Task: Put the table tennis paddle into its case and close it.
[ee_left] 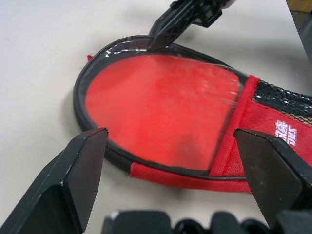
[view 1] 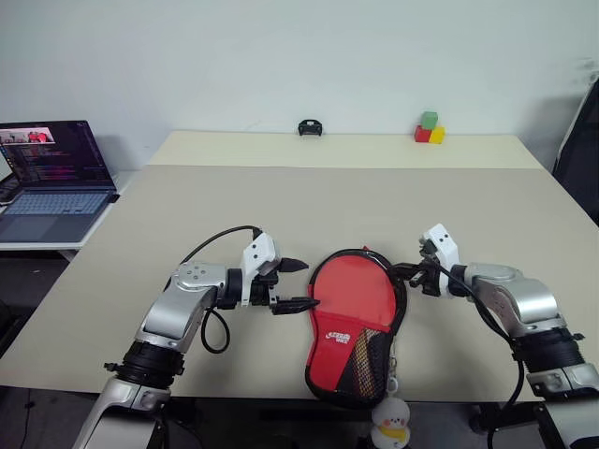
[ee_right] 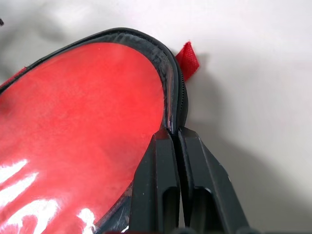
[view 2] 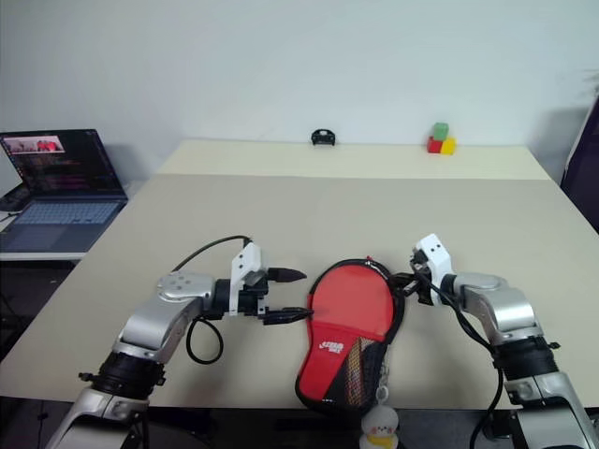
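Case [view 1: 354, 327] lies flat on the table [view 1: 281, 206], at the near edge, between the two arms. Red side up, round end toward the far side, narrow mesh-pocket end hanging at the near edge with a small white charm dangling below it. Through the clear window over the round part a red face shows; I take this for the table tennis paddle [ee_left: 156, 107] already inside, though the handle is hidden under the mesh and logo panel, so that is a judgement.

Right hand [ee_right: 175, 134]: fingers pressed together, pinching the black zipper edge of the case on its far-right curve, just by the small red fabric tab [ee_right: 187, 59]. Whether it has the zipper pull itself or only the rim I cannot tell. The grip sits where a pull along the rim would close the seam, which likely explains the placement.

Left hand [view 1: 298, 285]: fingers spread wide, holding nothing, poised at the left edge of the case, one finger tip near the rim. Probably set there to brace or pin the case so it does not slide while the other hand draws the zipper.

Step in hand, as I judge it: closing. Risk: soft pouch drags with the pull if not steadied.

Far off on the table: small black object [view 1: 310, 127], coloured blocks [view 1: 429, 129]. Laptop [view 1: 51, 178] on a side desk, left.
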